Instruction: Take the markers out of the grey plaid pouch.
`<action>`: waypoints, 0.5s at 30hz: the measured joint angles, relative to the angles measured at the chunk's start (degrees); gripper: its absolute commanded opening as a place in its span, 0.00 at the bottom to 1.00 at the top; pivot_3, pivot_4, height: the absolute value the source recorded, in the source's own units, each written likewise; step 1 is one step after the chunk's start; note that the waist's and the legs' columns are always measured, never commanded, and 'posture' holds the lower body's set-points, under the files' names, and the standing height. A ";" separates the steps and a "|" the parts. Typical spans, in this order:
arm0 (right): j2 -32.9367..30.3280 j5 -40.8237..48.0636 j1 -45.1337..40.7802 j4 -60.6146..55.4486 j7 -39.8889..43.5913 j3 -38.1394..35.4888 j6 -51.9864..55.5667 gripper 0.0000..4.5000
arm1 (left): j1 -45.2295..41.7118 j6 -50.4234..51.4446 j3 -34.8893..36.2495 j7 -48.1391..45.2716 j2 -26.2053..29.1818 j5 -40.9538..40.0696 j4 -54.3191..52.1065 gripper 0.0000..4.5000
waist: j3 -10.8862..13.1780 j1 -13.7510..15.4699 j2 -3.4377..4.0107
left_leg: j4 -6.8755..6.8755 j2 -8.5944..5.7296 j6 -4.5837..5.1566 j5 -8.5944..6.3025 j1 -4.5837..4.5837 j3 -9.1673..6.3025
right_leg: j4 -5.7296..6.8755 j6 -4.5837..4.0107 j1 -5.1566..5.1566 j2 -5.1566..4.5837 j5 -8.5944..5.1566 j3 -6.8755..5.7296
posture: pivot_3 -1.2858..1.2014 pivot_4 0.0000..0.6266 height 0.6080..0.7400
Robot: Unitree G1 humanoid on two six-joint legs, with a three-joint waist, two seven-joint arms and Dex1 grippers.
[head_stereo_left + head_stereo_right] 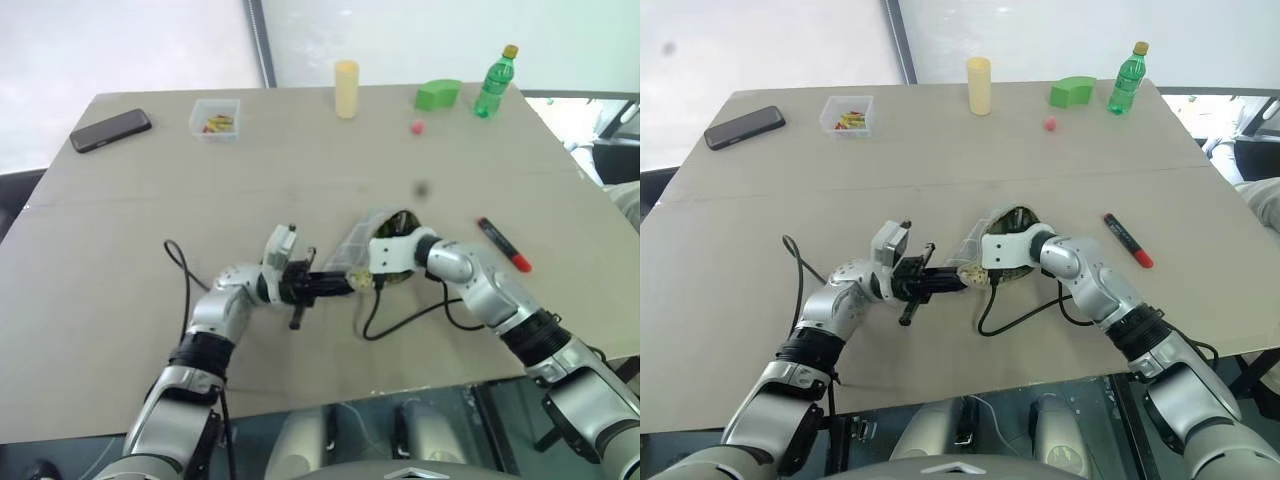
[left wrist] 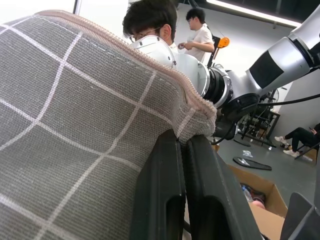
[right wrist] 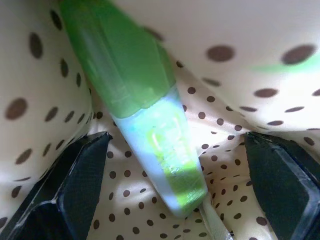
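Note:
The grey plaid pouch [image 1: 357,243] lies at the middle of the table, its mouth gaping. My left gripper [image 2: 182,145] is shut on the zip edge of the pouch [image 2: 75,125]. My right arm reaches into the pouch from the right. Inside, against the dotted cream lining, my right gripper [image 3: 175,145] stands open with one black finger on each side of the bright green marker [image 3: 135,75] and apart from it. The red marker [image 1: 503,245] with a black end lies on the bare table to the right of the pouch.
At the far edge stand a black phone [image 1: 111,129], a clear box of small pieces [image 1: 215,117], a yellow cylinder [image 1: 346,88], a green block [image 1: 437,94], a green bottle [image 1: 494,83] and a small red ball [image 1: 417,127]. People [image 2: 197,30] stand beyond the table.

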 measured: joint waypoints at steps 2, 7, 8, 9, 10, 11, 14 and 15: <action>-0.12 0.22 0.58 -0.52 1.12 -0.50 0.22 0.99 | -0.01 -0.93 0.14 -0.34 -0.55 0.21 0.03 0.00 | 0.00 0.12 0.00 | 0.00 -0.01 0.00 0.00 0.00 0.00 | -0.01 0.00 0.00 -0.01 0.00 -0.01 | 0.52 0.24 0.97; 0.20 0.24 0.90 -0.50 1.48 -1.10 0.30 0.99 | -0.01 -4.07 0.10 -0.56 -0.39 0.77 0.04 0.00 | -0.01 0.12 0.00 | 0.00 -0.02 0.01 0.00 0.01 0.00 | -0.01 0.00 0.01 -0.03 0.00 0.00 | 0.52 0.24 0.97; 0.38 0.24 0.87 -0.30 1.47 -1.19 0.29 0.99 | 0.00 -4.79 0.10 -0.55 -0.34 0.88 0.03 0.00 | -0.01 0.10 0.00 | 0.00 -0.02 0.01 0.00 0.01 0.00 | -0.01 0.00 0.01 -0.03 0.00 0.00 | 0.52 0.24 0.97; 0.48 0.25 0.84 -0.16 1.47 -1.21 0.28 0.99 | 0.01 -5.01 0.10 -0.54 -0.32 0.91 0.02 0.00 | -0.02 0.08 -0.01 | 0.00 -0.02 0.00 0.00 0.02 0.00 | 0.00 0.00 0.01 -0.03 0.00 0.00 | 0.52 0.24 0.97; 0.71 0.25 0.76 0.12 1.48 -1.26 0.27 0.99 | 0.15 -5.38 0.16 -0.45 -0.31 0.97 -0.11 0.00 | -0.04 0.06 -0.01 | 0.00 -0.01 0.01 0.00 0.04 0.00 | 0.00 0.00 0.02 -0.03 0.00 0.00 | 0.52 0.24 0.97; 0.92 0.27 0.76 0.33 1.52 -1.34 0.27 0.87 | 0.34 -5.56 0.27 -0.35 -0.37 1.05 -0.35 0.00 | -0.04 0.05 -0.01 | 0.00 -0.01 0.01 0.00 0.06 0.00 | 0.00 0.00 0.05 -0.03 0.00 0.00 | 0.52 0.24 0.97; 1.62 0.58 0.82 1.40 1.70 -1.73 0.28 0.84 | 0.99 -5.51 0.64 -0.30 -0.71 1.76 -1.37 0.00 | -0.04 0.01 -0.01 | 0.00 0.00 0.01 -0.01 0.08 0.00 | 0.00 -0.01 0.07 -0.03 0.00 0.00 | 0.52 0.24 0.97; 1.74 0.62 0.81 1.47 1.68 -1.75 0.28 0.84 | 1.31 -5.44 1.07 -0.08 -0.87 1.93 -1.85 0.00 | -0.04 -0.02 -0.01 | 0.00 0.00 0.02 -0.01 0.09 0.00 | 0.00 -0.01 0.07 -0.03 0.00 0.00 | 0.52 0.24 0.97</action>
